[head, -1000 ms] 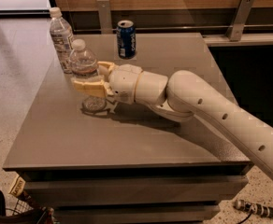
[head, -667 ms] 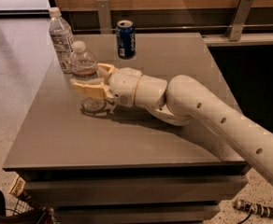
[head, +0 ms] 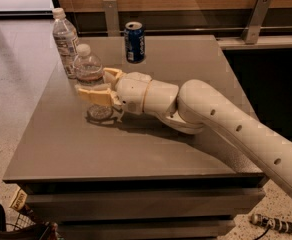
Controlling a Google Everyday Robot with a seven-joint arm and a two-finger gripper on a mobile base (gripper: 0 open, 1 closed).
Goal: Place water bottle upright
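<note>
We see the gripper with its fingers opening around the upright water bottle on the surface, a taller bottle just past the fingertips.

Arm: glossy white, rounded plastic arm in thick tubular segments
Seam: thin tan ring near the wrist
Markings: small dark round holes along the long segment
Claw: pale yellow-tan claw, over the grey worktop, left side
</note>
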